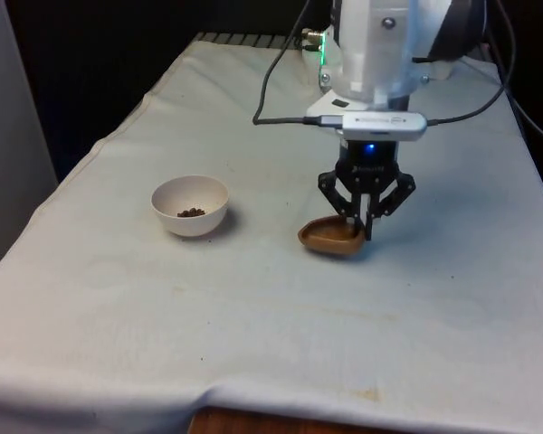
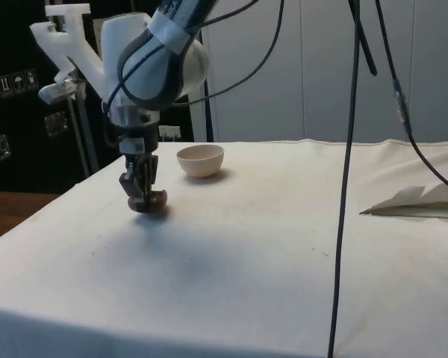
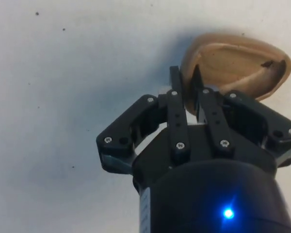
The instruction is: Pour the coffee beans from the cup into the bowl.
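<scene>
Two vessels stand on the white-clothed surface [image 1: 253,316]: a white bowl [image 1: 190,205] and a brown wooden cup [image 1: 330,237]. My end effector [image 1: 362,221] is down at the cup, its two fingers [image 3: 177,104] closed on the cup's rim, one finger outside the wall and the other inside it, as the wrist view shows. The cup sits upright on the cloth, or very nearly touching it; I cannot tell whether its base fully rests there. Its hollow faces up, and in the wrist view the inside [image 3: 237,60] looks pale and bare apart from a small dark speck near the far wall.

The bowl stands well apart from the cup, toward the front view's left, upright and with nothing touching it. A small cluster of dark coffee beans [image 1: 191,212] lies at its bottom. In the side view the bowl [image 2: 201,160] appears beyond my end effector [image 2: 142,200], and the cup [image 2: 151,201] shows as a small brown shape at my fingertips, with a soft shadow on the cloth beneath it.

My arm [image 1: 380,45] comes down almost straight above the cup. At the side view's right edge, a fold of pale cloth or paper [image 2: 418,201] lies on the surface, far from both vessels.
</scene>
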Tool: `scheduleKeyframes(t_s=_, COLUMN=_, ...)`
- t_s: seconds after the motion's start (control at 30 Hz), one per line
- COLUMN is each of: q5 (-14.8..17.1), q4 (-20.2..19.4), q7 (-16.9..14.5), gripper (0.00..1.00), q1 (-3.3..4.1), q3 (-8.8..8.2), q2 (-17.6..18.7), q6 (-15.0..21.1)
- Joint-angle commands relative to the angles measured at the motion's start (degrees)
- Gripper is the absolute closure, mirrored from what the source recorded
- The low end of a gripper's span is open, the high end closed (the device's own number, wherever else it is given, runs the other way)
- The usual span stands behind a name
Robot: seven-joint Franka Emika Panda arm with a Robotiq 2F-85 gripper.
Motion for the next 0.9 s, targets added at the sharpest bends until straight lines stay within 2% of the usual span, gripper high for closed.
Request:
scheduleKeyframes(t_s=0.0, q5=-1.03, q4=-0.11, q7=1.03, gripper=0.99, q1=0.46, q3=-0.17, q2=0.17, q6=0.69)
scheduleKeyframes(t_s=0.13, q5=-2.64, q4=0.06, q7=2.29, gripper=0.99, q1=0.00, q3=0.57, q2=0.29, q6=0.23)
scheduleKeyframes(t_s=0.27, q5=-3.90, q4=0.74, q7=3.27, gripper=0.99, q1=0.34, q3=0.29, q2=0.92, q6=-0.23)
scheduleKeyframes(t_s=0.33, q5=-5.61, q4=1.09, q7=4.64, gripper=0.99, q1=0.69, q3=0.06, q2=1.03, q6=-1.03)
scheduleKeyframes(t_s=0.4, q5=-7.10, q4=1.38, q7=5.79, gripper=0.99, q1=0.63, q3=0.29, q2=1.09, q6=-1.60)
scheduleKeyframes(t_s=0.43, q5=-6.88, q4=1.09, q7=5.39, gripper=0.99, q1=0.00, q3=0.92, q2=0.92, q6=-1.03)
scheduleKeyframes(t_s=0.47, q5=-7.85, q4=1.43, q7=6.36, gripper=0.99, q1=0.52, q3=0.46, q2=1.09, q6=-1.78)
scheduleKeyframes(t_s=0.57, q5=-10.03, q4=1.60, q7=8.08, gripper=0.97, q1=0.23, q3=0.92, q2=1.09, q6=-2.18)
scheduleKeyframes(t_s=0.77, q5=-11.06, q4=1.38, q7=8.71, gripper=0.66, q1=0.00, q3=1.20, q2=0.97, q6=-1.83)
scheduleKeyframes(t_s=0.87, q5=-11.17, q4=1.55, q7=8.94, gripper=0.51, q1=0.17, q3=1.09, q2=1.09, q6=-2.18)
